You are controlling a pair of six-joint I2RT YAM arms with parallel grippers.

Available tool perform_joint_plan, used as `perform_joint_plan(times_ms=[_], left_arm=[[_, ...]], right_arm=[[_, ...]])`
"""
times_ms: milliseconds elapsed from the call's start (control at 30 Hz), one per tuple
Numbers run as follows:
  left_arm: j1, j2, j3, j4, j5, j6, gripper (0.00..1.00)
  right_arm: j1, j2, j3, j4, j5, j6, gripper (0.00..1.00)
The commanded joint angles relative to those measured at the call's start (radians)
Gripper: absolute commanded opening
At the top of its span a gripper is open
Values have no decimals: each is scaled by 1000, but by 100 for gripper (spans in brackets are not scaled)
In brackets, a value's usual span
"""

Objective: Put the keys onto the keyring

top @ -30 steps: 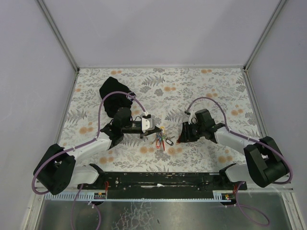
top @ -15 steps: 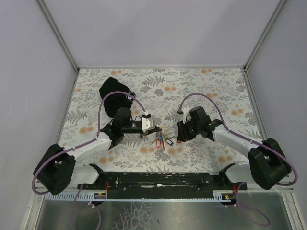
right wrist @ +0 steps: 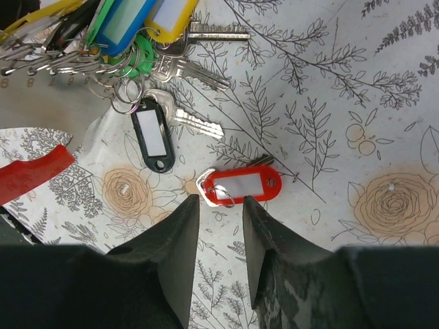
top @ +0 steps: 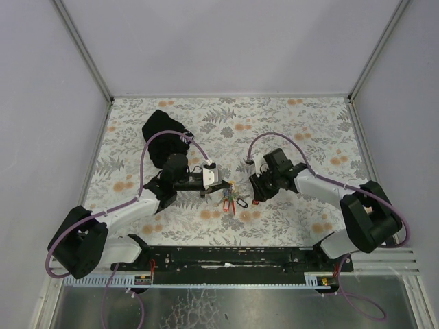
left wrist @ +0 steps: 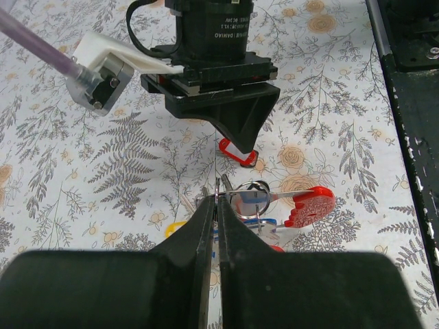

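The keyring (left wrist: 218, 186), a thin metal ring seen edge-on, is pinched in my left gripper (left wrist: 217, 205), which is shut on it. From it hangs a bunch of keys (right wrist: 130, 34) with blue, yellow and green tags and a red foot-shaped tag (left wrist: 310, 205). A loose key with a red tag (right wrist: 243, 186) lies flat on the cloth just beyond the tips of my right gripper (right wrist: 219, 202), which is open and holds nothing. A black-tagged key (right wrist: 152, 133) lies between it and the bunch. In the top view both grippers (top: 223, 184) (top: 252, 195) flank the keys (top: 232, 200).
A black cloth pouch (top: 161, 133) lies at the back left of the floral tablecloth (top: 309, 130), behind the left arm. The black base rail (top: 233, 257) runs along the near edge. Grey walls enclose the table on three sides.
The right arm has swung left and closer to the keys, its gripper now right beside the red-tagged key. The left arm and the held ring have not moved.
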Motion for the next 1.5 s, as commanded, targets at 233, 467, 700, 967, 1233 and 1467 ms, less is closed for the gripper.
perform_joint_plan(times_ms=[233, 467, 700, 967, 1233, 1467], left_arm=[[6, -6, 1, 53, -6, 2, 0], [7, -6, 2, 51, -5, 2, 0], [6, -8, 3, 51, -4, 0, 0], [7, -6, 3, 50, -1, 1, 0], [7, -4, 4, 52, 0, 1, 0], [8, -5, 4, 53, -1, -1, 0]], right_arm=[[5, 70, 69, -43, -61, -57, 38], [5, 82, 65, -62, -87, -54, 35], [5, 58, 57, -43, -118, -47, 29], [7, 53, 51, -12, -140, -41, 24], [26, 59, 51, -12, -145, -34, 22], [49, 69, 54, -11, -118, -21, 22]])
